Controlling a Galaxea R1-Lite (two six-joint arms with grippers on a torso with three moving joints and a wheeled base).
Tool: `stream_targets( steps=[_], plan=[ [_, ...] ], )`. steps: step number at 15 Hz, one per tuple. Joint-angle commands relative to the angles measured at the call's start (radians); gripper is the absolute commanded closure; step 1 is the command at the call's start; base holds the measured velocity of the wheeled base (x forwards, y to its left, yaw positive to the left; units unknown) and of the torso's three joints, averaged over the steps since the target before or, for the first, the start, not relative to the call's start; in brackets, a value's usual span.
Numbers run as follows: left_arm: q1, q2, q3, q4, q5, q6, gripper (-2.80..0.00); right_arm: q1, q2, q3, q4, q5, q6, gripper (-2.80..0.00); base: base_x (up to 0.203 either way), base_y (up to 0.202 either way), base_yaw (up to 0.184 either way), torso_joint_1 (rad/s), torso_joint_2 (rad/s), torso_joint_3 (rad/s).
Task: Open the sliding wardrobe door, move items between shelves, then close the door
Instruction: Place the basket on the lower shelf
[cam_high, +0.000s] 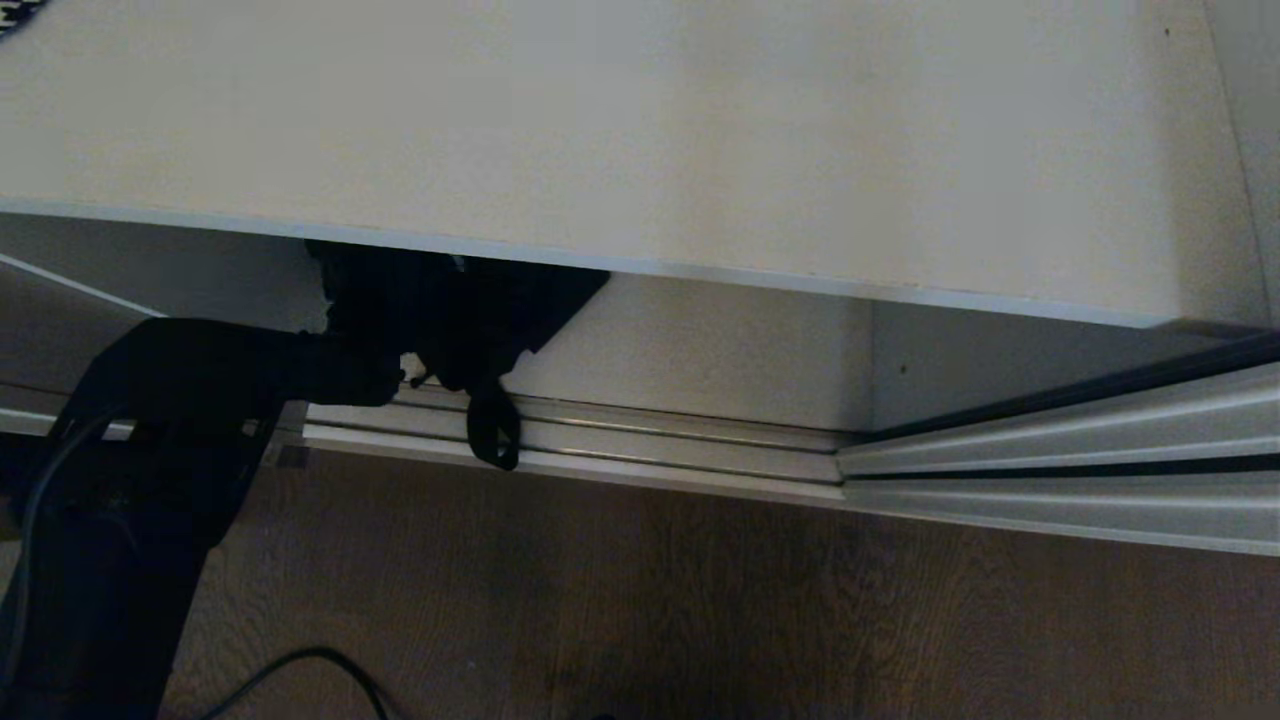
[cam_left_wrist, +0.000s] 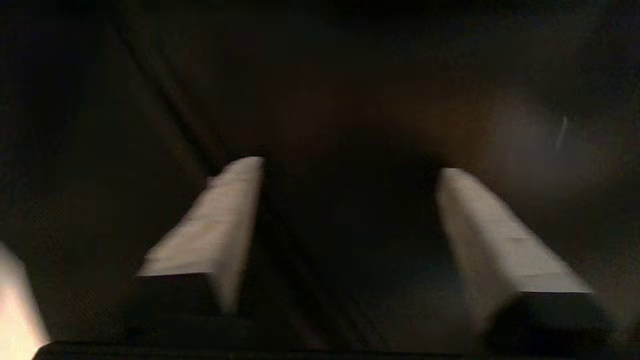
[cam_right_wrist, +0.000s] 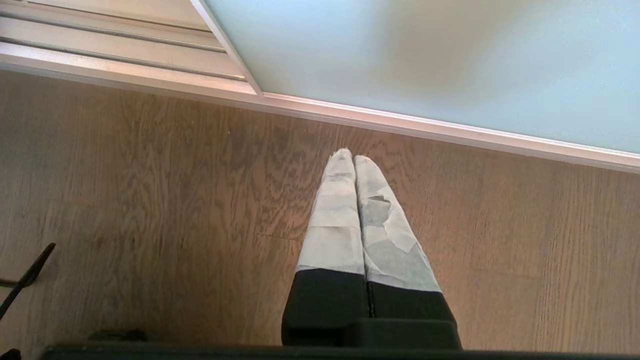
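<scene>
Where the left pincer (cam_high: 385, 375) gapes (empty), the bag (cam_high: 450, 310) lies just beside

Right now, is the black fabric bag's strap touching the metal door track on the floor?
Touching. The head view shows the soft black fabric bag's strap hanging off the lower shelf and draped over the metal door track.

A home bedroom or closet corner: white wardrobe shelf (cam_high: 640, 130), sliding-door floor track (cam_high: 620, 440), frosted glass door (cam_right_wrist: 450, 55), wood-plank floor (cam_right_wrist: 150, 200)

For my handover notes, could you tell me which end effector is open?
The left end effector, fingers spread, by the bag; the right end effector is shut above the floor.
</scene>
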Motion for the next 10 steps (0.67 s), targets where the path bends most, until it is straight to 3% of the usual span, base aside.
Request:
stream_targets(
  steps=[1,4,7,10],
  plan=[
    [-0.015,-0.041,0.008,0.149,-0.001,-0.054,0.0,0.0,-0.002,0.002,0.0,0.0,0.0,0.0,0.0,0.0,0.0,0.0,0.0,0.0],
    [-0.02,-0.146,0.054,0.354,0.003,-0.086,0.0,0.0,-0.002,0.002,0.0,0.0,0.0,0.0,0.0,0.0,0.0,0.0,0.0,0.0],
    [-0.027,-0.269,0.15,0.482,-0.009,-0.138,0.0,0.0,-0.002,0.001,0.0,0.0,0.0,0.0,0.0,0.0,0.0,0.0,0.0,0.0],
    [-0.056,-0.349,0.239,0.576,-0.004,-0.133,0.0,0.0,-0.002,0.0,0.0,0.0,0.0,0.0,0.0,0.0,0.0,0.0,0.0,0.0]
  ],
)
